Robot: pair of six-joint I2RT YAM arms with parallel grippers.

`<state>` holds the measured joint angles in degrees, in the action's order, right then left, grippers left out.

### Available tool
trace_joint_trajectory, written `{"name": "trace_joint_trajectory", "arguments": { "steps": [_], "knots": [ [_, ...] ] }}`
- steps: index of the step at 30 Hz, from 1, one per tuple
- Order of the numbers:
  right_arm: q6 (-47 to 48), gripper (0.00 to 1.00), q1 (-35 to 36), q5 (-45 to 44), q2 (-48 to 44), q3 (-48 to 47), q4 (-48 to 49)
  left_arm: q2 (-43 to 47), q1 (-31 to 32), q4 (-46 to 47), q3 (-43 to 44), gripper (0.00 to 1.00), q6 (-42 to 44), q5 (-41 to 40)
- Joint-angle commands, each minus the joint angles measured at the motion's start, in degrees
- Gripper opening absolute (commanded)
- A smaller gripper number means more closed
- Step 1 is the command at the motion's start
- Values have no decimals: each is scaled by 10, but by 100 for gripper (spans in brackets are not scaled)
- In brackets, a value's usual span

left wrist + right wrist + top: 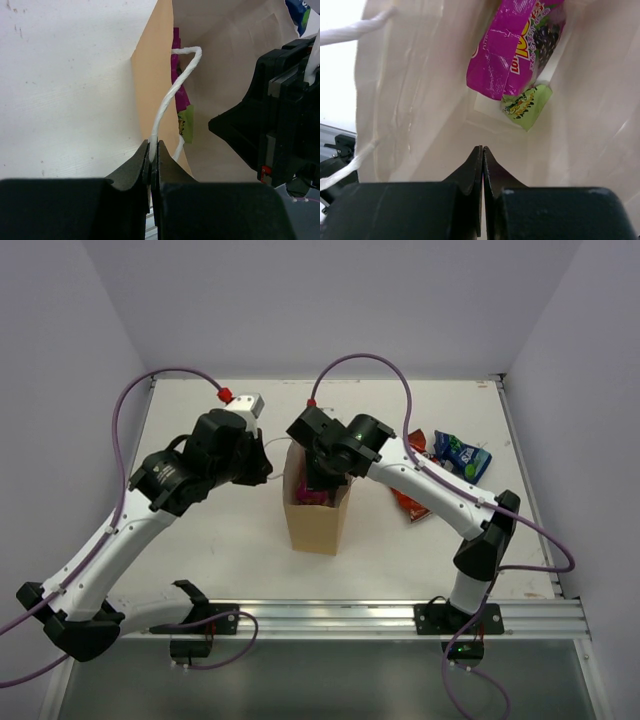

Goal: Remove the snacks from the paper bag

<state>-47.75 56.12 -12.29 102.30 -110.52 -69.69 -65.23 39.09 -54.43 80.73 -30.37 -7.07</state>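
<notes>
Left fingers [149,165]: we see them pinch the white cord [175,85].
Right fingers [481,162]: closed, empty, at the paper bag [318,525] mouth.
In bag: two, purple packet [510,45], green packet [527,105].
On bench [200,550]: two, blue packet [462,455], red packet [408,502].

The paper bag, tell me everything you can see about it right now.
The paper bag is tan kraft paper, rectangular, standing upright on the white table between the two arms, with its top open. The left claw is shut on one white cord handle made of thin twisted string. The right claw, shut and empty, points down into the opening. Inside, a magenta packet leans against one wall, and a smaller green packet lies near the bottom.
</notes>
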Motion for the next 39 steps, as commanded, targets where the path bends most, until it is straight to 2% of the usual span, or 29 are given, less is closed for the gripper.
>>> {"name": "trace_joint_trajectory", "arguments": {
  "steps": [1, 21, 31, 39],
  "knots": [
    [20, 0, -3, -12, -35, -5, 24, 13, 1, 18, -6, 0, 7, 4],
    [59, 0, -7, -28, -17, -33, -8, 26, 2, 8, -23, 0, -14, -8],
    [109, 0, -59, 16, -1, -35, -5, 5, 1, 1, -12, 0, -16, -8],
    [154, 0, -60, 54, 37, -38, -17, -34, 1, 1, 24, 0, -11, -12]
  ]
}}
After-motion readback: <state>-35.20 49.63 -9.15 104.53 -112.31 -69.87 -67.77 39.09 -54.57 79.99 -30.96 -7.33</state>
